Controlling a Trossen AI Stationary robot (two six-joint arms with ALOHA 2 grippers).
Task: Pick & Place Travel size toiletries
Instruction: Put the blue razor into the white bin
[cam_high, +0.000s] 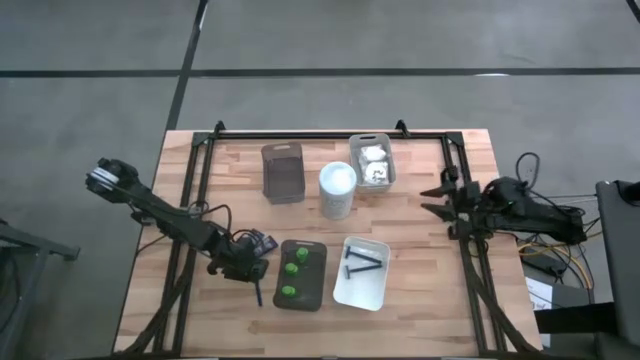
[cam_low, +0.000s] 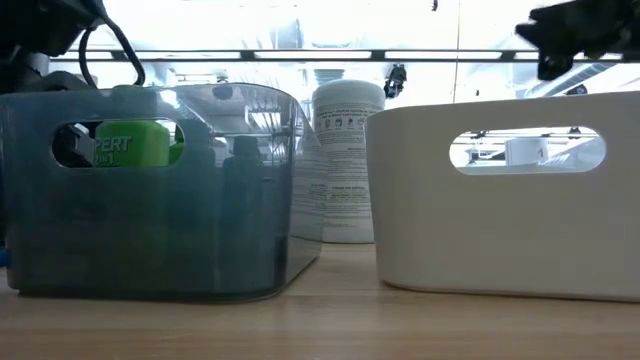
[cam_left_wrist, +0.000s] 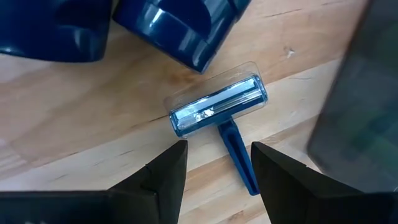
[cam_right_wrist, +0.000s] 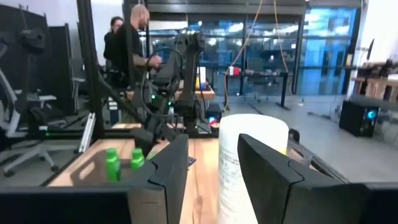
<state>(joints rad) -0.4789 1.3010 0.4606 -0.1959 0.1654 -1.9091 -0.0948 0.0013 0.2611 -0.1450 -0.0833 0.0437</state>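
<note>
Three green bottles (cam_high: 292, 268), one loose razor (cam_left_wrist: 221, 115).

Left arm: stretched in from the left edge, bent down low over the desk (cam_high: 420, 310).
Left hand (cam_left_wrist: 214, 165): fingers (cam_left_wrist: 166, 171) parted, pointing down close above the wood.
Right arm: folded back at the right edge.
Right hand (cam_high: 440, 195): fingers (cam_right_wrist: 171, 165) spread, raised, moving.

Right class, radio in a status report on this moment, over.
Left end effector open, hovering over blue razor on table. Right end effector open, moving at table's right edge. Grey tray close beside razor.
</note>
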